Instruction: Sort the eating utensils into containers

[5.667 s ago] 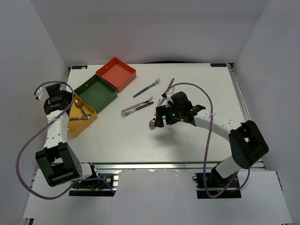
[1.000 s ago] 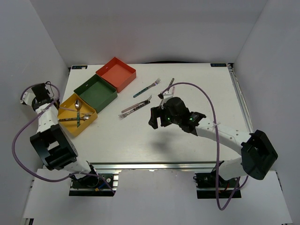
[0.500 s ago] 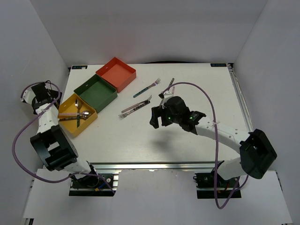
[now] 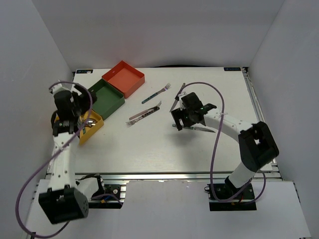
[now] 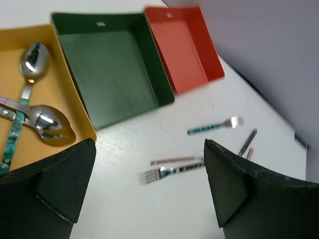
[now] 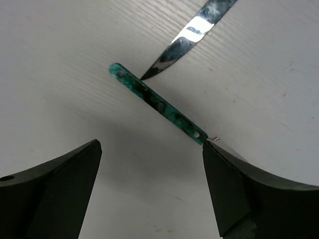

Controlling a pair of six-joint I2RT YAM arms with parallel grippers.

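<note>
top external view: on the white surface (image 4: pixel 149 149) three square low-walled trays sit in a touching diagonal row at about 10 o'clock. the red-orange tray (image 4: pixel 124 77) is farthest, the dark green tray (image 4: pixel 104 99) is in the middle, and the yellow-orange tray (image 4: pixel 93 125) is nearest, partly hidden under the left arm. the left gripper (image 4: pixel 83 102) hangs above the yellow-orange tray. in the left wrist view its fingers are spread wide and hold nothing. that view shows two shiny metal spoons (image 5: pixel 35 89) lying crossed inside the yellow-orange tray, one with a teal patterned handle. the green and red-orange trays hold no utensils.

near the centre of the surface, a teal-handled metal fork (image 4: pixel 155 93) lies alone at 12 o'clock. just nearer, a second fork (image 4: pixel 144 115) lies side by side with a pinkish-handled utensil (image 5: pixel 174 160).

the right gripper (image 4: pixel 180 121) is at about 3 o'clock from the centre, low over the surface. the right wrist view shows it open and gripping nothing. a slim metal utensil with a teal patterned handle (image 6: pixel 159 107) lies flat on the surface, between the fingers and a little ahead of them, touching neither. its working end is hidden behind the right-hand finger. the pointed tip of a shiny metal knife blade (image 6: pixel 194 32) meets the far end of that handle.
</note>
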